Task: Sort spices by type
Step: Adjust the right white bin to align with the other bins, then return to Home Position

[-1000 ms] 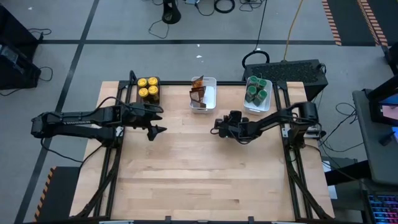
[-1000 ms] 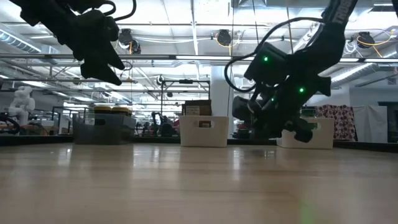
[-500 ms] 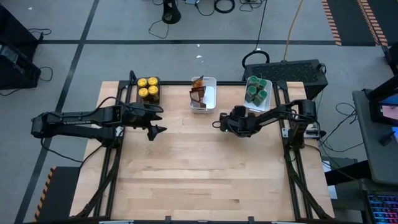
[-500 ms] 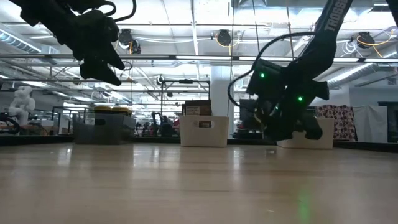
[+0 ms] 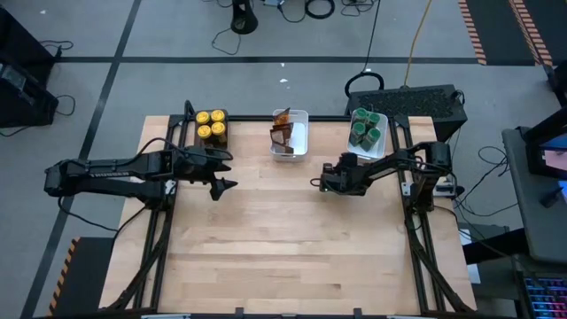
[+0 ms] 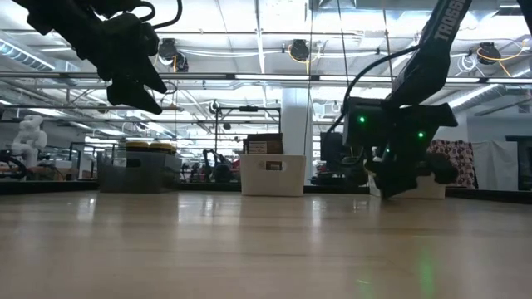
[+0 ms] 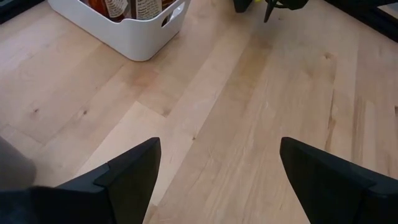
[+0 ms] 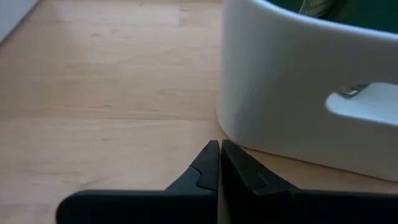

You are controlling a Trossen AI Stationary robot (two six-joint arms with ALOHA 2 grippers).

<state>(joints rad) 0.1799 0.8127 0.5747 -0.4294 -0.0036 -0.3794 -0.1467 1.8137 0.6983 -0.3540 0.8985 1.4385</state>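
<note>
A pale wooden table (image 5: 283, 239) carries three trays along its far edge: yellow-lidded jars (image 5: 211, 124) in the dark tray (image 5: 213, 142), brown packets (image 5: 282, 128) in the middle white tray (image 5: 299, 142), green-lidded jars (image 5: 365, 129) in the right white tray (image 5: 356, 155). The left gripper (image 5: 223, 170) hovers spread and empty; the right gripper (image 5: 316, 182), pressed together and empty, sits beside the green jars' tray. The jars look light, rigid and probably slick, best pinched across the lid; the packets look limp, best taken by an edge.

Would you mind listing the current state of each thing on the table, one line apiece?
Yellow-lidded jars: upright, grouped in the dark tray.
Brown-orange packets: standing in the middle white tray.
Green-lidded jars: upright in the right white tray.
Left gripper: open, empty, raised above the table.
Right gripper: shut, empty, beside the right white tray.
</note>
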